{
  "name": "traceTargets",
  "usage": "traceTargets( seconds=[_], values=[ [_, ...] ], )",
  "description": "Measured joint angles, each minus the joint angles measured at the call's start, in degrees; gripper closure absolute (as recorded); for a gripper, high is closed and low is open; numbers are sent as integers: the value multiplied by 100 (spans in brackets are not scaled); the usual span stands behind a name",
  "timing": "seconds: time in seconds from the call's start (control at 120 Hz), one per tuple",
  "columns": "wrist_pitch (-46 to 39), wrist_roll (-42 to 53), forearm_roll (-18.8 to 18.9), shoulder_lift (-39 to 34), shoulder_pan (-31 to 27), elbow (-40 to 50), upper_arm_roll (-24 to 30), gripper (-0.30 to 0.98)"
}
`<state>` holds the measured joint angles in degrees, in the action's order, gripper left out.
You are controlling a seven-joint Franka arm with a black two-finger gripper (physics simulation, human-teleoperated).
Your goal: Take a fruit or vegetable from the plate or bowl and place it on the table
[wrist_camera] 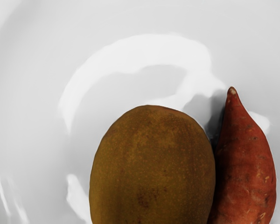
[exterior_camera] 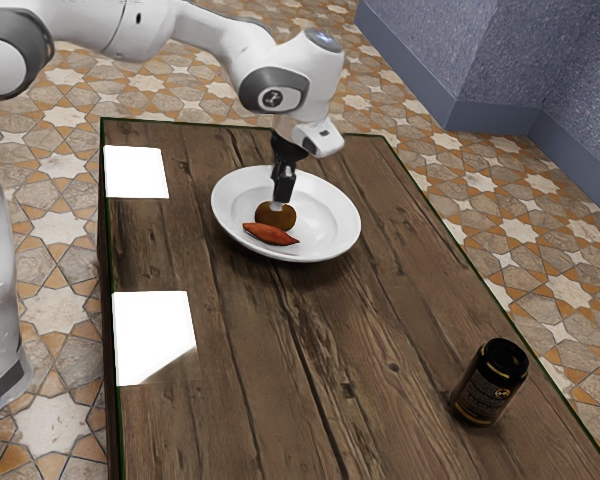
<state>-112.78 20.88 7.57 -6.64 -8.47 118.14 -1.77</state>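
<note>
1. Brown, oval and speckled, the fruit [wrist_camera: 151, 168] is seen right below the gripper [exterior_camera: 280, 200], in the white plate [exterior_camera: 342, 232]; the orange-red sweet potato [wrist_camera: 247, 158] is set close beside it.
2. How wide the gripper is opened, and whether anything is gripped, cannot be told from here.
3. For a sound grasp, the fruit's widest part should be straddled and its sides pressed evenly, since its rounded skin may slip if only the top is pinched.
4. The sweet potato should be kept out of the grip, and the plate's floor should not be pressed.
5. A straight lift is called for, clear of the rim, before the fruit is lowered onto the wooden table [exterior_camera: 280, 350], well short of the dark jar [exterior_camera: 490, 385].
</note>
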Motion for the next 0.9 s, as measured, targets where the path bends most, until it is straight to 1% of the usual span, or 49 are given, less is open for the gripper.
traceTargets(
  seconds=[0.275,0.65,0.817,0.9],
  values=[
    [-511,414,-23,121,-7,267,1,0],
    [-819,769,-27,264,-54,344,1,1],
    [-856,869,-30,343,-53,344,11,7],
    [-867,910,-32,363,-54,344,16,13]
  ],
)
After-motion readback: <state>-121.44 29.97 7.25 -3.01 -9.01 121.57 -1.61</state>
